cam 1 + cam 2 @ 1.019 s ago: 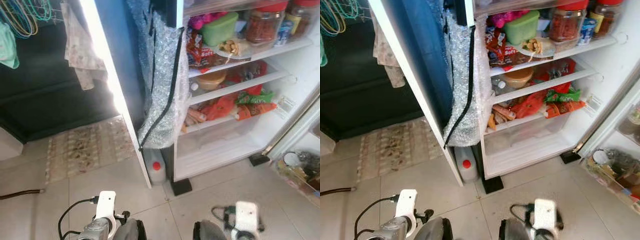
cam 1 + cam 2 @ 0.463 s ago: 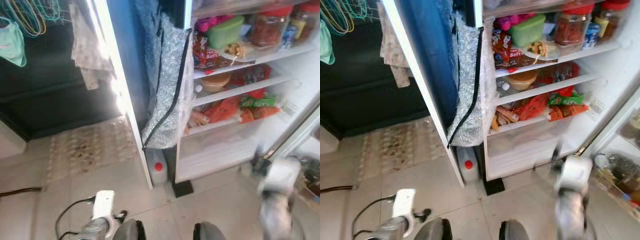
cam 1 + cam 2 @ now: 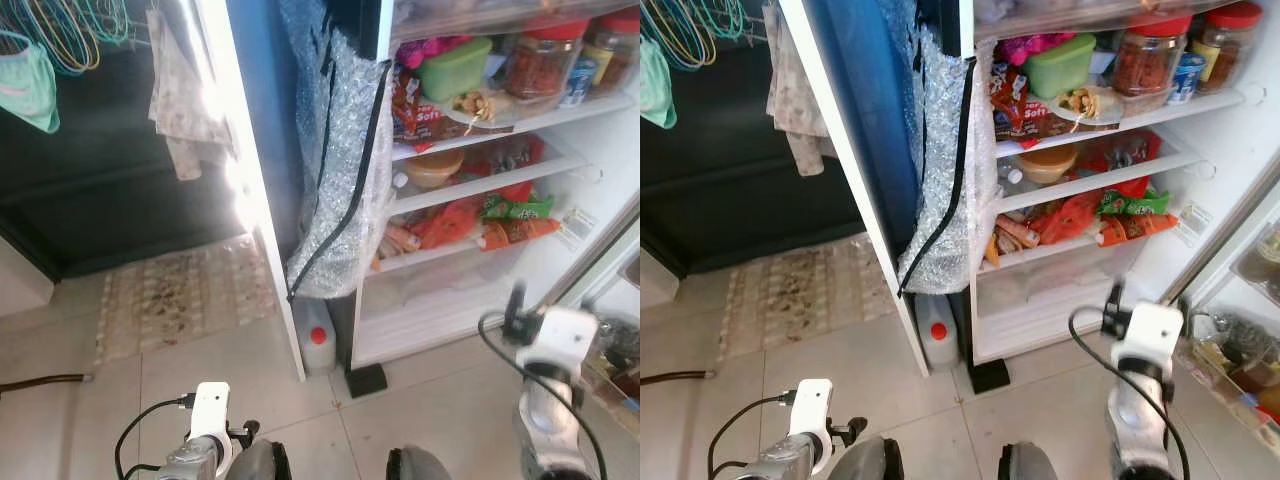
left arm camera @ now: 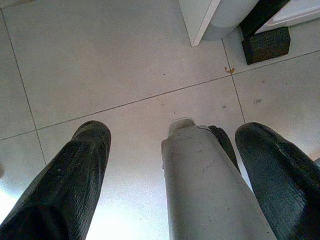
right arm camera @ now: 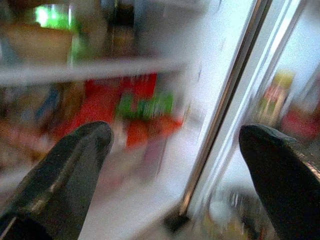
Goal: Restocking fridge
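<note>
While the left gripper (image 4: 172, 165) hangs low, spread and empty | right gripper (image 5: 175, 175) now raised from the floor toward the open fridge (image 3: 1140, 250), fingers spread wide, holding nothing | no restock item in hand; shelves already crowded | judged: reach just beginning.

left arm (image 3: 205, 450): hangs low, wrist bent down | left gripper (image 4: 170, 165): two black fingers (image 4: 75, 175) spread wide apart, nothing between them | right arm (image 3: 1137, 400): raised forward, forearm upright | right gripper (image 5: 175, 165): fingers (image 5: 70, 160) spread wide, nothing held, view blurred
</note>
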Motion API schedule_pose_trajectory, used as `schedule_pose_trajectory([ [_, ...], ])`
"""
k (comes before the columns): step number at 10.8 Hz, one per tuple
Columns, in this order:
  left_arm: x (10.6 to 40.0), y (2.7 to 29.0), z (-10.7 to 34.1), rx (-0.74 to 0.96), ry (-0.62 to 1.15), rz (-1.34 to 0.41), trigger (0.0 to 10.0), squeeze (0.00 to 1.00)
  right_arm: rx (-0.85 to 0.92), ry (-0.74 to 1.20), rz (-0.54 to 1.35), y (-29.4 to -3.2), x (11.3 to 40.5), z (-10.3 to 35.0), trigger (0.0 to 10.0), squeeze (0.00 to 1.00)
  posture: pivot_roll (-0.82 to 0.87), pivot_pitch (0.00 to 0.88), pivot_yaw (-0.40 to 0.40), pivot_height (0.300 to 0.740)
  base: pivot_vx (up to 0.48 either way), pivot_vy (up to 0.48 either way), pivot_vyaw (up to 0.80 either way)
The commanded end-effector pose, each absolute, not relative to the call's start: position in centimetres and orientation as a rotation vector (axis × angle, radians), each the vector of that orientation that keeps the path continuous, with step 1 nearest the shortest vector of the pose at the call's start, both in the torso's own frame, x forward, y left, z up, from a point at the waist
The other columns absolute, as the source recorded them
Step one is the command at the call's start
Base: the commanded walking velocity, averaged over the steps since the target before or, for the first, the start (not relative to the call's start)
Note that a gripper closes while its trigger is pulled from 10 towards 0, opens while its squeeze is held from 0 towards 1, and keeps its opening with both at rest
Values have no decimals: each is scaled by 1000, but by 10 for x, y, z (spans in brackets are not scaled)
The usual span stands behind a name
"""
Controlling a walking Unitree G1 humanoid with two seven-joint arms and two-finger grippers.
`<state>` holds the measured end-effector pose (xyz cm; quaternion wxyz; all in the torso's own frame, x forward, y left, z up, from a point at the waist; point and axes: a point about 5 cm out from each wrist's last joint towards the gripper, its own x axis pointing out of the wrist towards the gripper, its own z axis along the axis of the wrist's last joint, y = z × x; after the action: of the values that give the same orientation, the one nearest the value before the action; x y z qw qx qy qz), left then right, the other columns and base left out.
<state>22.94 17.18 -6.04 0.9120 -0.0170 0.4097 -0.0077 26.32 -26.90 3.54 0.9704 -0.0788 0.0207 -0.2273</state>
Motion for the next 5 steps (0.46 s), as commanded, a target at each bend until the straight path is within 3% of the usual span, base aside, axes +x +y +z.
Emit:
schedule_pose_trajectory([
  [1,221,177,-66,-24,881,-10,10000,0,-80,277,-454,-271,245,1,10000,0,-90,25,69,647,0,0,0],
  [3,221,177,-66,-27,889,-5,10000,0,35,703,-373,-257,198,-56,10000,0,-92,9,78,647,0,0,0],
  [4,221,178,-66,-26,892,-3,10000,0,143,846,-426,-254,173,-73,10000,0,-93,17,82,647,0,0,0],
  [5,221,178,-65,-26,896,2,10000,0,41,895,-358,-253,169,-76,10000,0,-81,24,91,647,0,0,0],
])
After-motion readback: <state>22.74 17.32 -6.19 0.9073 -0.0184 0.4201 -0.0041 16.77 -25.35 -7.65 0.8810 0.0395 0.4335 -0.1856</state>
